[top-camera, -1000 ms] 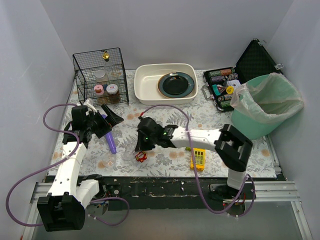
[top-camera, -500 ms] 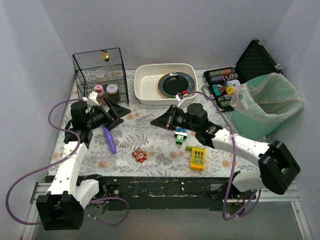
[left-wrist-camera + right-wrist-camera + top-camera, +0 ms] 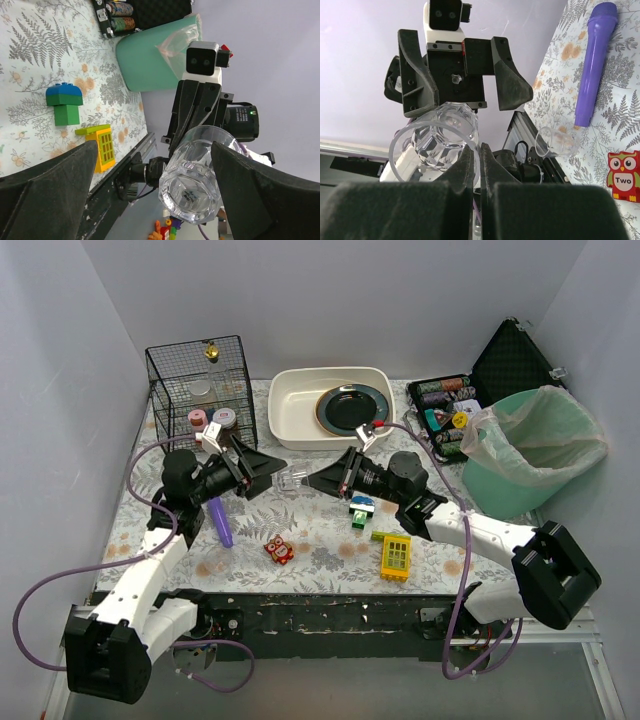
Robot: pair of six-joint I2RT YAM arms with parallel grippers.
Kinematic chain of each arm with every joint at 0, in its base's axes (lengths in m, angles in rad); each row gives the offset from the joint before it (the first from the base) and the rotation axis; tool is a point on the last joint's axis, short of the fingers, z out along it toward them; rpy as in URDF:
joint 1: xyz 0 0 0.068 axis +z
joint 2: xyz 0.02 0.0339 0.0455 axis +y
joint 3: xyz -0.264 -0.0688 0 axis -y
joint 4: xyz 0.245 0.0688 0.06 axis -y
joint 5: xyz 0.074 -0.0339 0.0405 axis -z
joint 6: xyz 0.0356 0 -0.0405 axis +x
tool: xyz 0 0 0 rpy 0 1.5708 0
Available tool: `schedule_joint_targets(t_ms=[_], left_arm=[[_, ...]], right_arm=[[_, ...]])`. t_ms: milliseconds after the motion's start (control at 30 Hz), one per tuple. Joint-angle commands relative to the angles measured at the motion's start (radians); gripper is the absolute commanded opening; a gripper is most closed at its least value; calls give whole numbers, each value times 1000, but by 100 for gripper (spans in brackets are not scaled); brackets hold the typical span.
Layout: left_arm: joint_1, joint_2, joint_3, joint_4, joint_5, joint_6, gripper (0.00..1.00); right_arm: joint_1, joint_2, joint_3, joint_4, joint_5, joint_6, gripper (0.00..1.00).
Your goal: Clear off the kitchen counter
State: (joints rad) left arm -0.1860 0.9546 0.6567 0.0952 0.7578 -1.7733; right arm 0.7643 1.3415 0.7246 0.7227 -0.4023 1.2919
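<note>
Passing the clear glass above the kitchen counter: the right gripper pinches its rim, so the wide-spread left gripper should probably enclose the body squarely before any release.

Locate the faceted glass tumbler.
Top view, left of centre: the faceted glass tumbler is in the air above the kitchen counter, pinched at its rim by the right hand, right in front of the open left hand.
</note>
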Motion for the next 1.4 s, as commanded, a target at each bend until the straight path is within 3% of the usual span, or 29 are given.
schedule_joint_targets(t_ms=[0,267,500,1067,1167,1367], left_arm=[[-6,-53,-66,155,41,-127,96],[-6,-80,-184,452,20,-366,96],[-9,-70,-226,587,15,-480,97],[-49,-79,-204,540,55,-433,97],[-56,-86,-203,531,63,-420,94],[-63,-102,-213,526,60,-413,75]], right_arm=[[-16,-2,-24,193,-30,81,1],[-19,10,-36,219,-43,104,1],[-22,4,-63,236,-36,113,1],[-26,28,-57,267,-38,141,1],[-26,31,-57,279,-38,147,1],[-26,33,-62,281,-43,152,1]])
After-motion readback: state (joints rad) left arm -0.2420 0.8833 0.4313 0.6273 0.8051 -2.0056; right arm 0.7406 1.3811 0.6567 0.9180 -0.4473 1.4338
